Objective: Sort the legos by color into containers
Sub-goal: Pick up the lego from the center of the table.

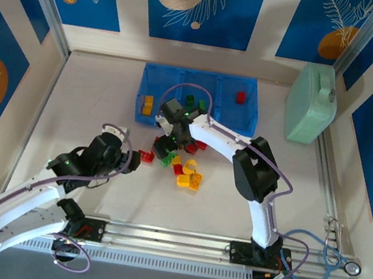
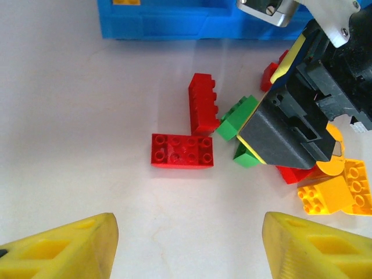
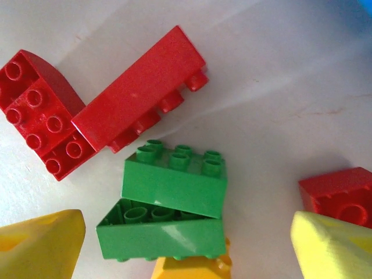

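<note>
Right pincer (image 1: 164,149) reaches low over the pile of legos (image 1: 182,169) in the middle of the table (image 1: 93,94), just in front of the blue tray (image 1: 243,124). Left pincer (image 1: 133,160) waits beside the pile on its left side. The tray holds yellow bricks in its left part, green in the middle and red on the right.

From the left wrist, the left pincer (image 2: 189,250) is partly open with nothing in it. A flat red brick (image 2: 182,150) lies straight ahead of it, long side running across.

From the right wrist, the right pincer (image 3: 186,247) is wide open, grasping nothing yet. Two green bricks (image 3: 174,186) sit right between its fingers (image 3: 334,244), one leaning on the other. Their long side runs from one finger to the other, so a squeeze would catch them at the short ends. The right arm is nearer to them, and I think they belong in the tray's middle part.
</note>
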